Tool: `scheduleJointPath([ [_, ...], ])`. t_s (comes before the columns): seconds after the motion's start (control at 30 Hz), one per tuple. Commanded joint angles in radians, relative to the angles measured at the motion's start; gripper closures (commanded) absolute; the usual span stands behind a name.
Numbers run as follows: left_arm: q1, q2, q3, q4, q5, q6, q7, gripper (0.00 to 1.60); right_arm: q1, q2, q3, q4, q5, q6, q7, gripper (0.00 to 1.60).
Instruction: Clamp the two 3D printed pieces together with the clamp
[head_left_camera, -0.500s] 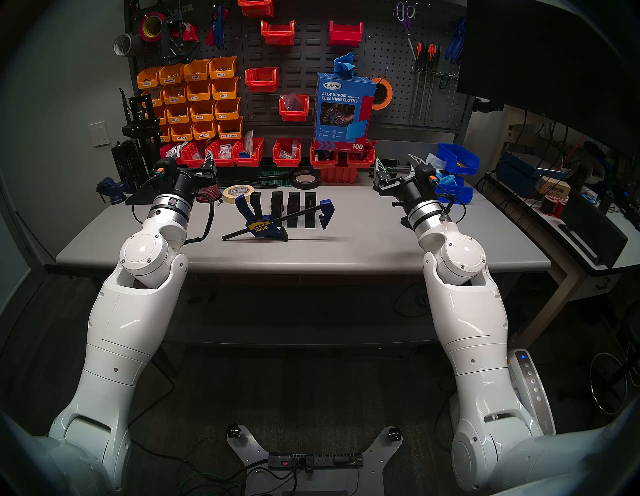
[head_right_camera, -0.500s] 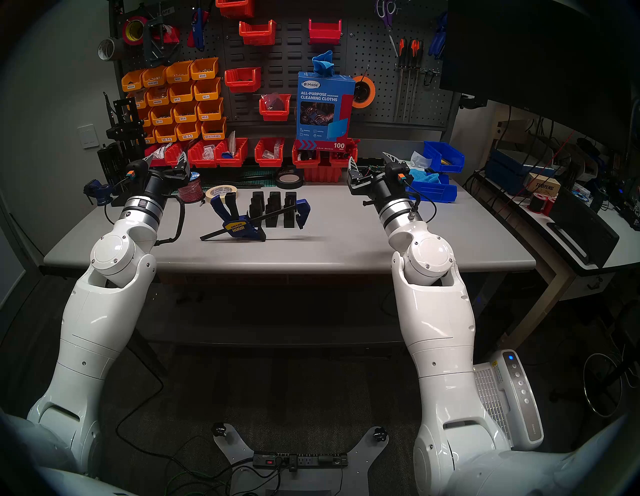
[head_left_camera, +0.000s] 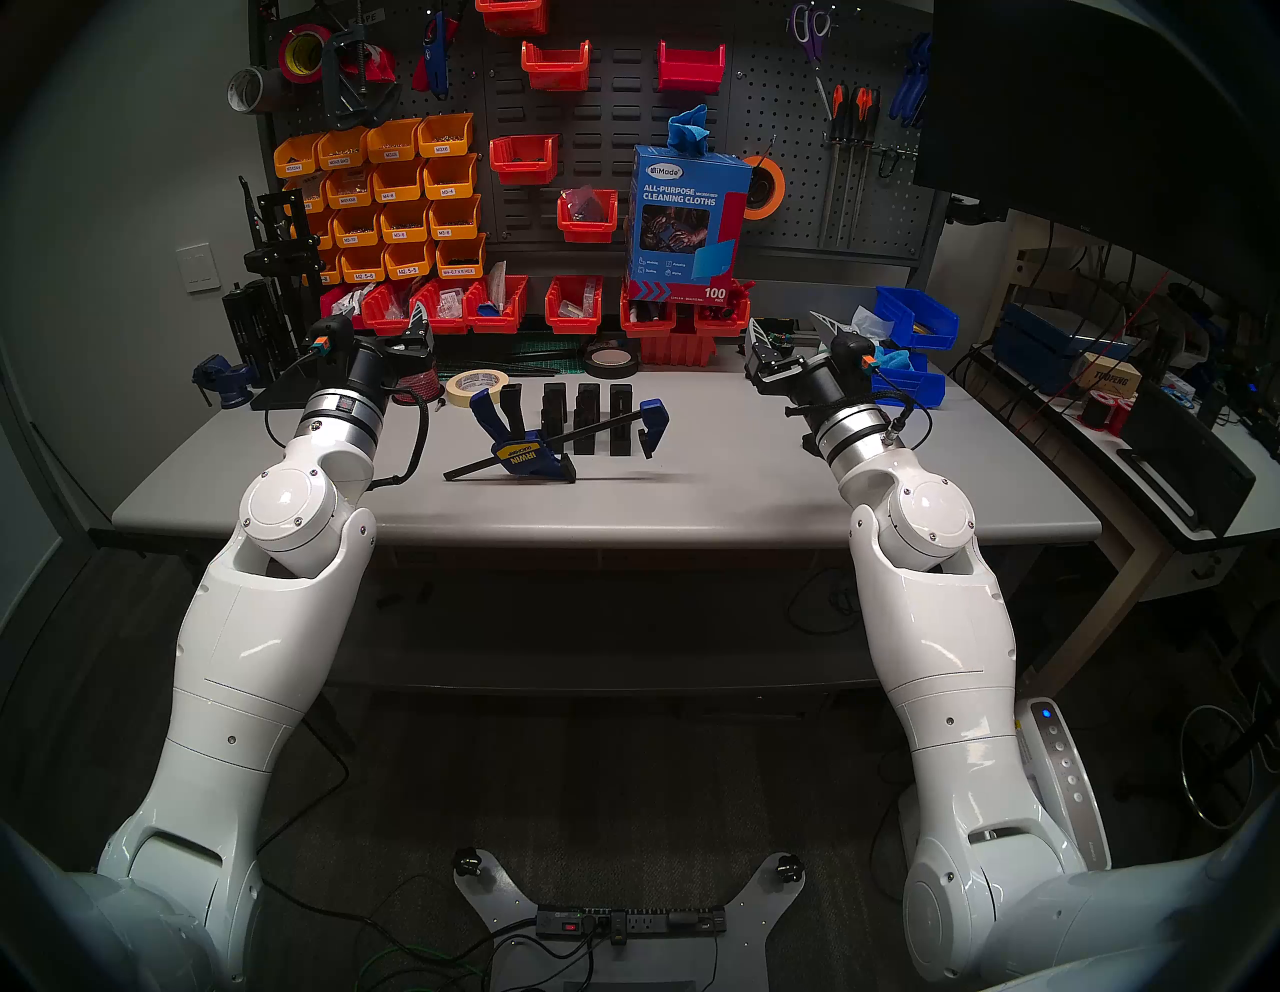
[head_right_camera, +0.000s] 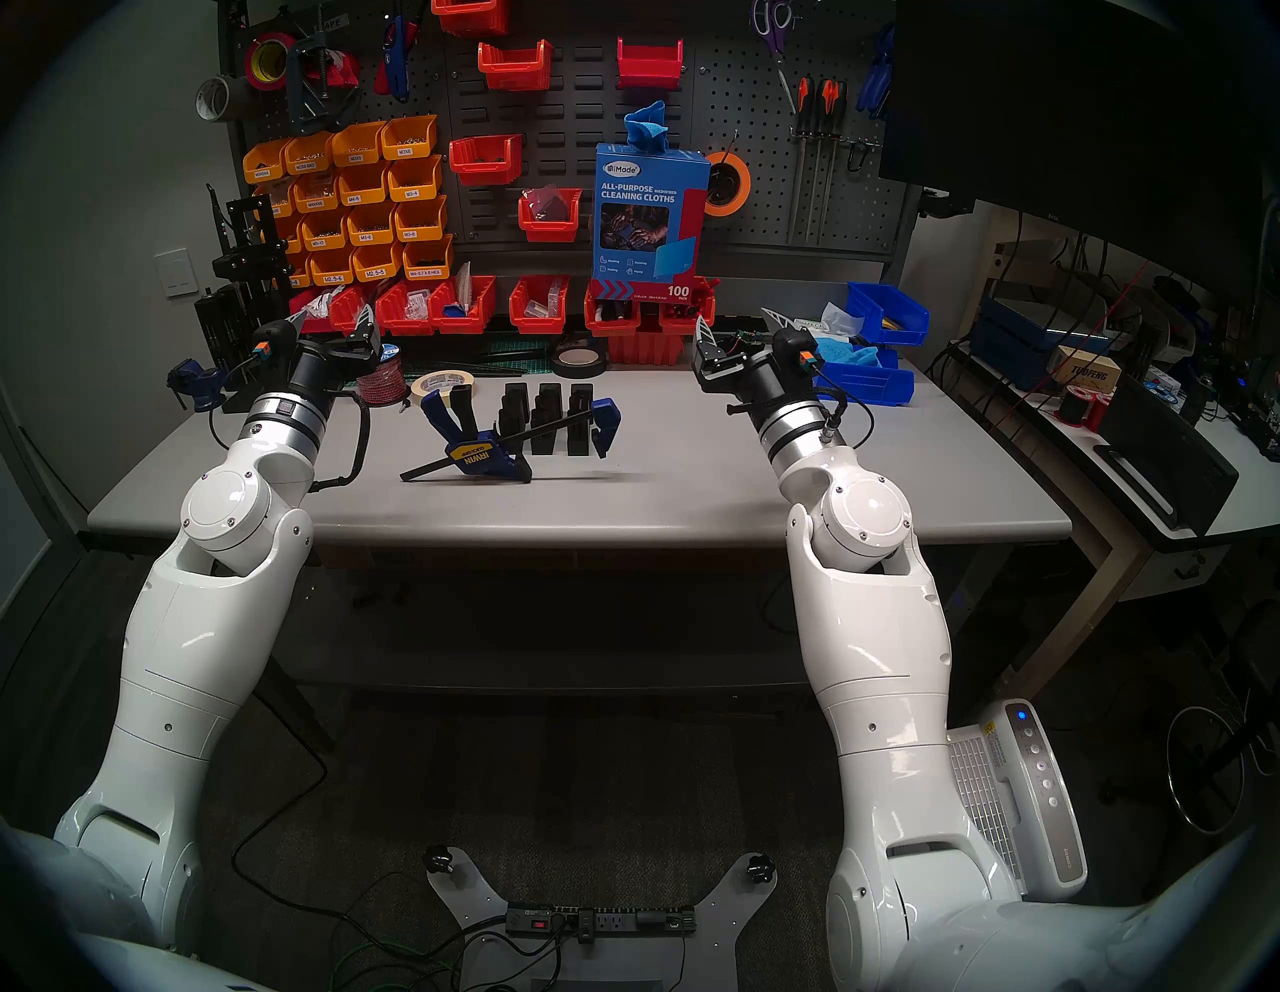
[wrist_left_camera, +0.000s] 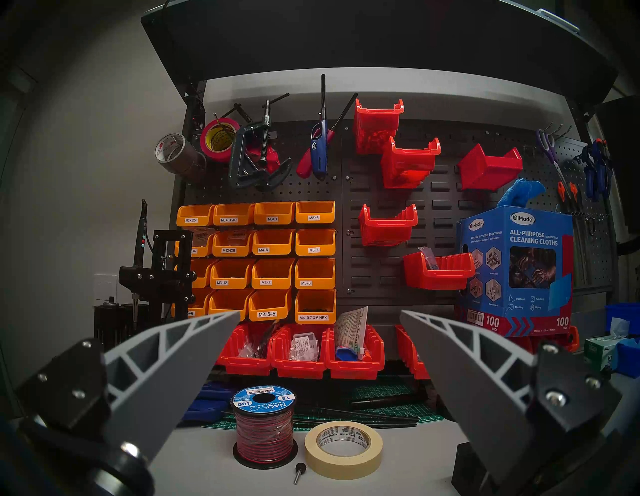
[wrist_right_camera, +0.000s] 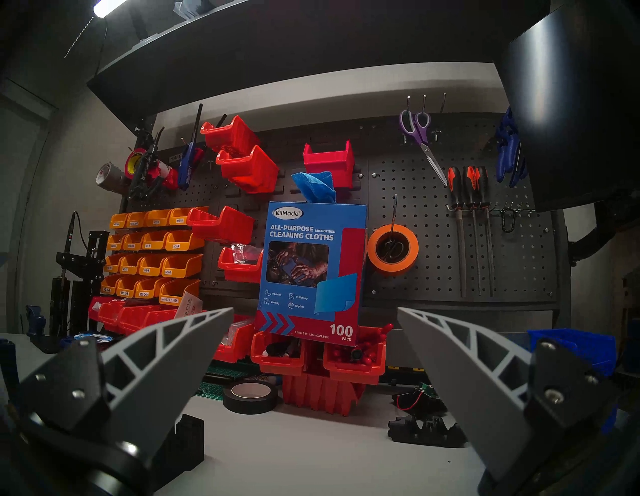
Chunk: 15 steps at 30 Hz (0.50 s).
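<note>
- We count one clamp (head_left_camera: 554, 443), centre of the head view: blue body on the table (head_left_camera: 692, 499), black bar slanting up to the right, two blue jaws, neither gripper touching it.
- We count two printed pieces (head_left_camera: 589, 415), black, just behind the bar. Together they read as three upright rows of blocks; we cannot tell where one piece ends and the other starts.
- The bar crosses in front of the pieces. The right jaw hangs just right of the last row, the left jaw just left of the first. Whether the pads touch the pieces we cannot tell.
- Two grippers, both empty and raised off the table.
- Left gripper (wrist_left_camera: 320, 317): fingers spread wide, left of centre in the head view, well apart from the clamp.
- Right gripper (wrist_right_camera: 315, 313): fingers spread wide, right of centre, well apart from the clamp.
- Two tape rolls on the table behind the clamp: one cream (head_left_camera: 478, 386), one black (head_left_camera: 611, 360).
- One wire spool (wrist_left_camera: 264, 427), red and black, just left of the cream roll in the left wrist view.
- One small black screw (wrist_left_camera: 299, 471) in front of the spool.
- One blue cloth box (head_left_camera: 686, 222) at the upper centre, standing on red bins.
</note>
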<state>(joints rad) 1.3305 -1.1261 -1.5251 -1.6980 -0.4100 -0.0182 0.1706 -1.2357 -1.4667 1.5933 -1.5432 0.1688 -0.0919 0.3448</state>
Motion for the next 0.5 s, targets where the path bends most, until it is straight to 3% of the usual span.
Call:
scheduleJointPath([
  [0.0, -0.03, 0.001, -0.008, -0.027, 0.0, -0.01, 0.0, 0.0, 0.061, 0.028, 0.0, -0.028, 0.047, 0.017, 0.078, 0.0],
  [0.2, -0.03, 0.001, -0.008, -0.026, 0.0, -0.01, 0.0, 0.0, 0.088, 0.052, 0.008, -0.022, 0.093, 0.062, 0.154, 0.0],
  [0.47, -0.03, 0.001, -0.008, -0.026, 0.0, -0.01, 0.0, 0.0, 0.131, 0.093, 0.026, -0.002, 0.156, 0.178, 0.265, 0.0],
])
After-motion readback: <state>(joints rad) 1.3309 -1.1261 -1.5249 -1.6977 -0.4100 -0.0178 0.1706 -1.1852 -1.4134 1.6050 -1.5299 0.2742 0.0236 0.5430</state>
